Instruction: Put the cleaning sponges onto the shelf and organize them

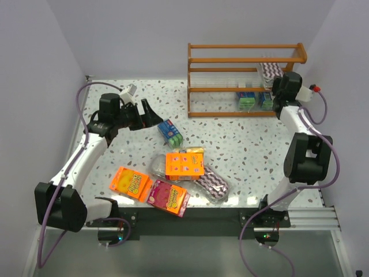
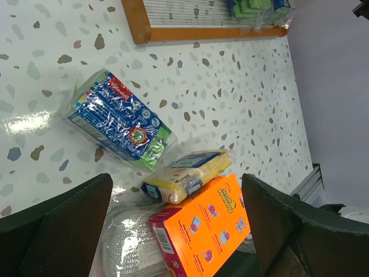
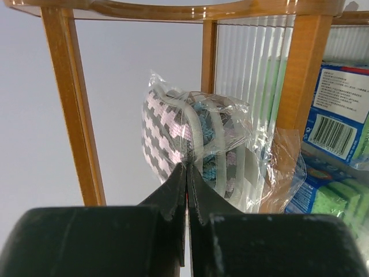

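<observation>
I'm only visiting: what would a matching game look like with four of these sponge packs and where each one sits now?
Things:
1. zigzag pad pack
2. blue-green pack
3. orange box
4. pink pack

Places:
A. lying on the clear-wrapped pads
B. on the shelf
C. on bare table, in front of the left gripper
D. nearest the table's front edge

Pairs: 1-B, 2-C, 3-A, 4-D
</observation>
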You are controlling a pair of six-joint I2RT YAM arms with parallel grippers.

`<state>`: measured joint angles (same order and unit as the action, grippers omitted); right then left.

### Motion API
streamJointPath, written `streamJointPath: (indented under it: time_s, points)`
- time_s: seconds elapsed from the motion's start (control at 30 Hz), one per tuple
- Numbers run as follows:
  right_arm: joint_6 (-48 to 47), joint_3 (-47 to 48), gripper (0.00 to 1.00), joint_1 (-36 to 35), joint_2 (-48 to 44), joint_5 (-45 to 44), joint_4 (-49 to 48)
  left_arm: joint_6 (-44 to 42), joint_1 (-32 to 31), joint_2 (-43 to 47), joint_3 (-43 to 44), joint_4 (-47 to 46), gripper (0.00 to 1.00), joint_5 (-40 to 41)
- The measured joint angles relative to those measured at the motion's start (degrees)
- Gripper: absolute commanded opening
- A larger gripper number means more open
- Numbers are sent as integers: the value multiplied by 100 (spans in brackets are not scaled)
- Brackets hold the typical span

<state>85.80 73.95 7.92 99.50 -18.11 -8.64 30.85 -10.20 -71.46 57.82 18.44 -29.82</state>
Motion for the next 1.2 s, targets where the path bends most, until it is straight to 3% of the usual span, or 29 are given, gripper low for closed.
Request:
streamJointPath:
  time_s: [0.1,0.13,0.17,0.37,0.53,0.7,0.83,0.97,1.2]
  points:
    - [48,28,24,-52,13,-55,-22,0,0,-68,50,0,100,0]
    - [63,28,43,-59,22,-46,-42,0,0,-83,63,0,100,0]
    - [98,26,50,-70,28,-42,-61,0,0,-92,72,2,100,0]
    - [48,-348,73,-76,-79,142,-345,0,0,-98,90,2,100,-2]
    - [-2,-1054,76,-74,-634,400,-319,0,0,-87,90,-4,100,-13]
    - [-501,-1513,77,-74,-1886,748,59,2,0,76,46,-70,100,-48]
    - [-1718,-1338,76,-74,-2900,1163,1154,2,0,317,-90,-133,100,-72]
    - [-3281,-1043,72,-79,-3217,1950,2461,2,0,525,-330,-155,100,-127]
    - [-4809,-2662,72,-369,-3987,3414,4730,-4,0,669,-501,-133,100,-166]
